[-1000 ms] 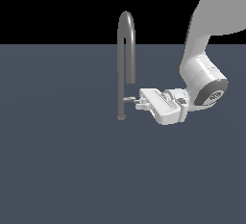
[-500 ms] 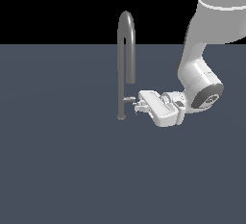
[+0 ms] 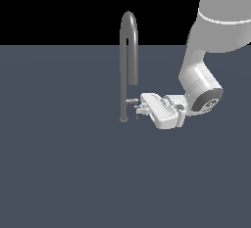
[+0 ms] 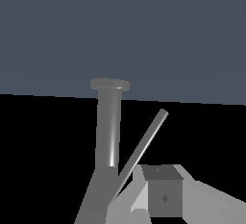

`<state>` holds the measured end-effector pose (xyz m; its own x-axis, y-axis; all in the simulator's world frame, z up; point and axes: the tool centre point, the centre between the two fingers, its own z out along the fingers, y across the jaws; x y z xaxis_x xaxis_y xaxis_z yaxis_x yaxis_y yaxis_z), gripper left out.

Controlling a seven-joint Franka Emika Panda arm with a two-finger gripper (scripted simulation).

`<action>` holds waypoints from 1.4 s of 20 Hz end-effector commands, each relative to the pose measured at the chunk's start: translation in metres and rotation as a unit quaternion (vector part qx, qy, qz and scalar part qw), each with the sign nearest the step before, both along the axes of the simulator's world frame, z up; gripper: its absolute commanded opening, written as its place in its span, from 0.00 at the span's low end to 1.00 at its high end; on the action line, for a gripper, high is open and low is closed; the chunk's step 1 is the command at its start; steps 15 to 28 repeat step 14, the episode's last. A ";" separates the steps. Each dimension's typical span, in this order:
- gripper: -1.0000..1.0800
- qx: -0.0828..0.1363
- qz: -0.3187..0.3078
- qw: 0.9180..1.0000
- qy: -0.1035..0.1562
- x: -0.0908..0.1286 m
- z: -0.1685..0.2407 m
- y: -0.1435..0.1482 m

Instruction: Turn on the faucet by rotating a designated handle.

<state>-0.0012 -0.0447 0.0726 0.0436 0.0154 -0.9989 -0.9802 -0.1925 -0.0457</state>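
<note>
The faucet is a tall grey pipe with a narrow arch, standing on a small round base. Its handle is a short thin bar sticking out low on the stem toward the exterior view's right. My gripper lies sideways at handle height, with its fingertips right at the bar's outer end. In the wrist view the faucet stem and the slanted handle run just beside my fingers. The fingers look pressed together, with nothing between them. The bar passes alongside them, not inside the jaws.
A flat dark grey floor spreads around the faucet. My white arm comes down from the upper part of the exterior view's right, behind the gripper.
The gripper has crept slightly toward the faucet stem and a little lower. The handle and the faucet show almost no shift.
</note>
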 end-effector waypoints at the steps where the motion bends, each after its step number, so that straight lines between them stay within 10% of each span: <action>1: 0.00 -0.003 -0.003 1.000 0.005 0.003 -0.011 0.001; 28: 0.00 -0.007 -0.008 1.000 0.021 0.017 -0.044 0.003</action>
